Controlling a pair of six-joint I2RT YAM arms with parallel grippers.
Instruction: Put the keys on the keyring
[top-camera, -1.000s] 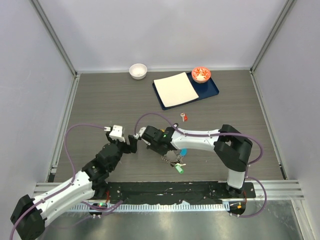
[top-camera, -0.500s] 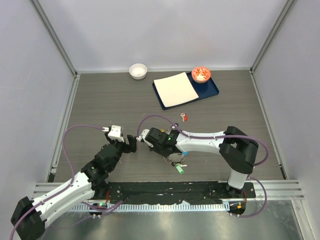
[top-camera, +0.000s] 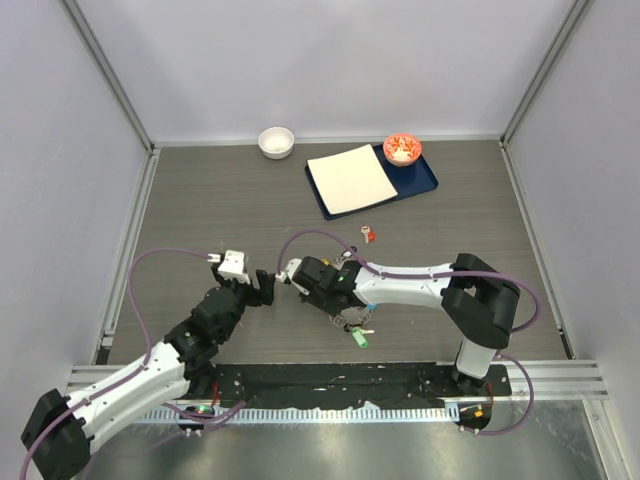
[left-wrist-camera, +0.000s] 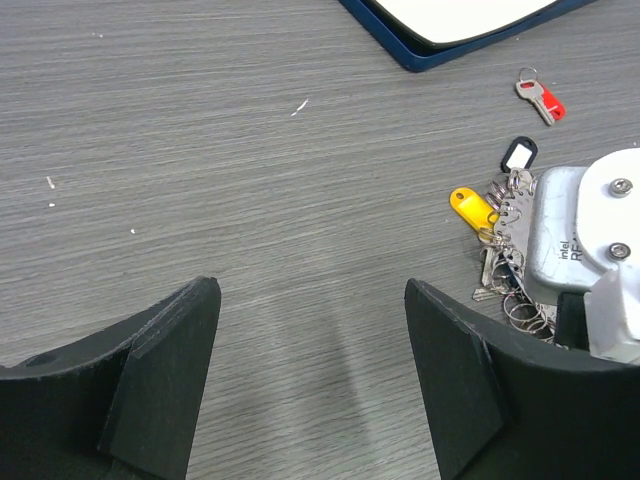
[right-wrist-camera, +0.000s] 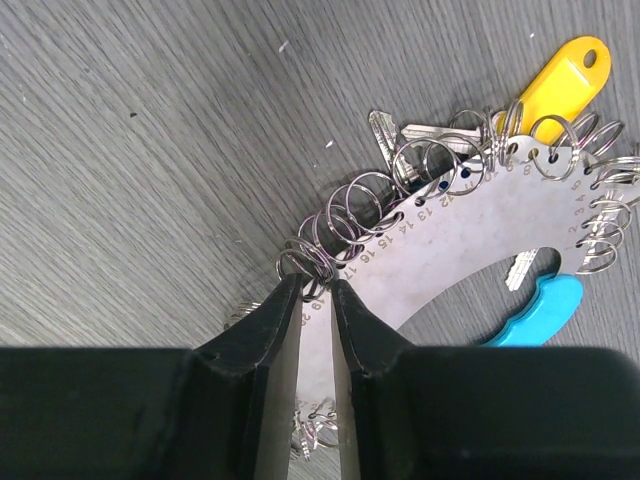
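The keyring (right-wrist-camera: 470, 235) is a flat grey numbered crescent with several small split rings along its edge and a light blue plastic piece (right-wrist-camera: 535, 310). My right gripper (right-wrist-camera: 316, 290) is closing on its edge near one end. A yellow-headed key (right-wrist-camera: 560, 85) and a plain silver key (right-wrist-camera: 385, 130) hang from it. From above, the bundle (top-camera: 352, 318) lies under my right gripper (top-camera: 338, 306), with a green key (top-camera: 358, 339) beside it. A loose red key (top-camera: 368, 235) lies farther back, also in the left wrist view (left-wrist-camera: 545, 100). My left gripper (left-wrist-camera: 312, 300) is open and empty, left of the bundle.
A dark blue tray (top-camera: 425, 185) holds a white sheet and a red bowl (top-camera: 402, 149) at the back right. A white bowl (top-camera: 276, 141) stands at the back. A black tag (left-wrist-camera: 517, 153) lies by the bundle. Purple cables loop over both arms.
My right wrist has shifted slightly right and toward me, dragging the keyring bundle with it. The blue piece is now mostly hidden from above. My left gripper has barely moved.
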